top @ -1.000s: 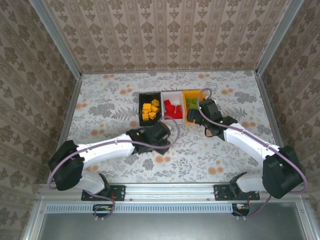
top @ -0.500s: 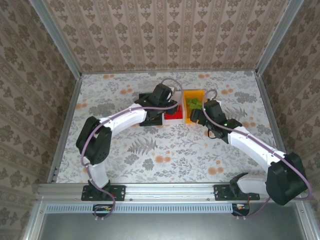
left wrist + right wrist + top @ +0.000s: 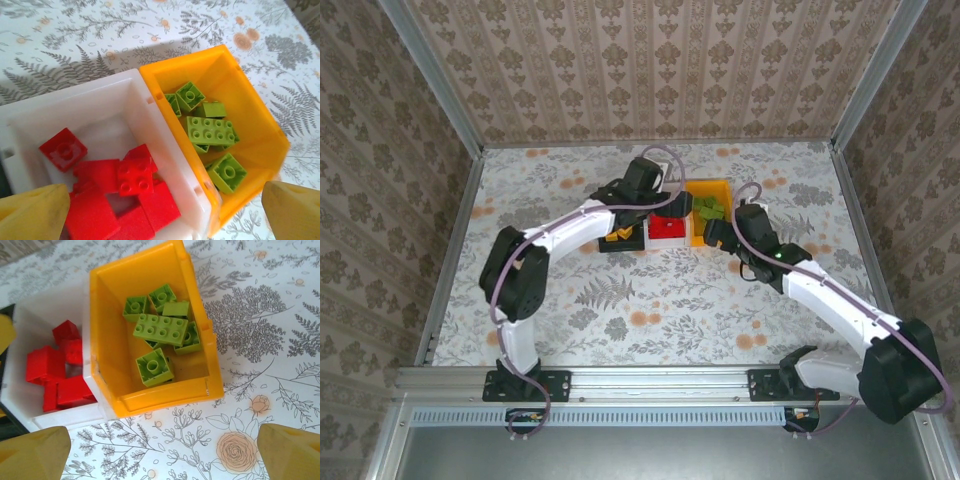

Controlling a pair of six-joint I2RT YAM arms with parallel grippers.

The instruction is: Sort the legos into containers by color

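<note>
Three bins stand side by side at the table's far middle. The orange-yellow bin [image 3: 708, 205] [image 3: 250, 125] [image 3: 165, 390] holds several lime green legos [image 3: 210, 129] [image 3: 160, 329]. Red legos [image 3: 132, 175] [image 3: 50, 370] fill the white bin [image 3: 666, 231] [image 3: 150, 120] [image 3: 65, 416]. My left arm partly covers the black bin [image 3: 612, 244], where orange-yellow legos [image 3: 618, 235] show. My left gripper [image 3: 661, 200] [image 3: 162, 212] hangs open over the white bin, nothing between its fingers. My right gripper [image 3: 716, 233] [image 3: 160, 452] is open and empty over bare table just in front of the orange-yellow bin.
The floral tablecloth [image 3: 650, 300] spreads around the bins. Patterned walls and a metal frame [image 3: 855, 220] close in the table on three sides. My left arm [image 3: 570, 230] stretches diagonally from its base to the bins.
My left arm has swung from the near middle of the table up to the bins, now over the white one. My right gripper has hardly moved from the orange-yellow bin.
</note>
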